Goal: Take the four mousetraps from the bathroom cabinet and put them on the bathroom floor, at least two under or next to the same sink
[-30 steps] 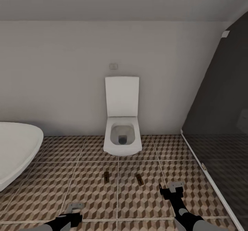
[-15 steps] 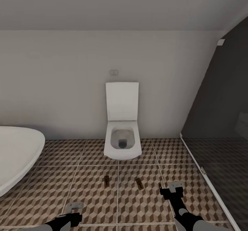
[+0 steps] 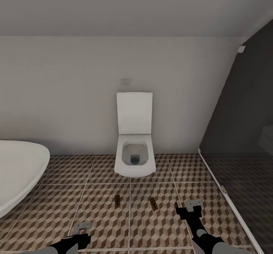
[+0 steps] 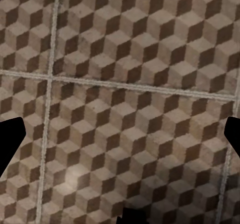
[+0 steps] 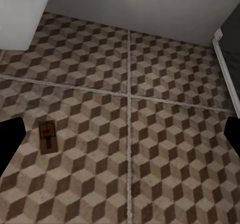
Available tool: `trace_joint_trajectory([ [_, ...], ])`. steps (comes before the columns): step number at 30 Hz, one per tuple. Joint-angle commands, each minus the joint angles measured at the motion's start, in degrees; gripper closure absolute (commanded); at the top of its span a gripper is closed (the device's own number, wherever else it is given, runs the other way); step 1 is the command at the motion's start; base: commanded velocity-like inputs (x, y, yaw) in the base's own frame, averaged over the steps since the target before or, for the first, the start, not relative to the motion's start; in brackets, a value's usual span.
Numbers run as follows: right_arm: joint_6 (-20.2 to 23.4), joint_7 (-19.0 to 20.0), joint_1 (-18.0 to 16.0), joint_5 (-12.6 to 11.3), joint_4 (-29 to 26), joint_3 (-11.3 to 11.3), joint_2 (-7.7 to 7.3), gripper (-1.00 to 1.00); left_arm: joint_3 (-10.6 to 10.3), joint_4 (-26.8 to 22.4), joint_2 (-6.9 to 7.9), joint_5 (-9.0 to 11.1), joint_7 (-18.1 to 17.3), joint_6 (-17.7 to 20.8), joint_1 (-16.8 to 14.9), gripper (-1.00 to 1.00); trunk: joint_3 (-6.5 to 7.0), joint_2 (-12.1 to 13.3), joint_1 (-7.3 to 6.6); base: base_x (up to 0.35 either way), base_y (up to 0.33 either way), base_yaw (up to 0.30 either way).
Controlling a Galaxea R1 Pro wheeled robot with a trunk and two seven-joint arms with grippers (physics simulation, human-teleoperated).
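The bathroom floor (image 3: 98, 208) is tiled in a repeating cube pattern of dark brown, beige and off-white, crossed by pale grout lines. Two mousetraps (image 3: 117, 201) lie on it, each a brown wooden board with dark wire; the one near the right claw (image 3: 153, 203) (image 5: 48, 138) carries a small red mark. The toilet (image 3: 134, 159) is plain white, its raised lid white too, and its bowl shades to grey inside. The bathtub (image 3: 19, 170) is white. The wall (image 3: 76, 95) is a flat pale grey-white with a small pale plate (image 3: 125, 81). The shower screen (image 3: 242, 140) is dark smoky grey with a white frame edge. Both claws, left (image 3: 82, 227) and right (image 3: 188, 208), are black with black fingertips.
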Motion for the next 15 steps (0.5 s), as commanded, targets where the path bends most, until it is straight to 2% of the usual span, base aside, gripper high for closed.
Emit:
trace_joint_trajectory([
  [1,0.0,-0.4,0.0,0.0,0.0,0.5,0.00,-1.00,-0.5,0.1,-0.03,0.4,0.0,-0.1,-0.1,-1.00,-0.04,0.0,-0.01,0.000,0.000,0.000],
  [15,0.1,-0.5,0.0,0.0,0.0,0.5,0.01,-1.00,-0.5,0.2,-0.08,0.4,0.0,0.1,-0.1,-1.00,-0.04,0.0,-0.01,0.000,0.000,0.000],
])
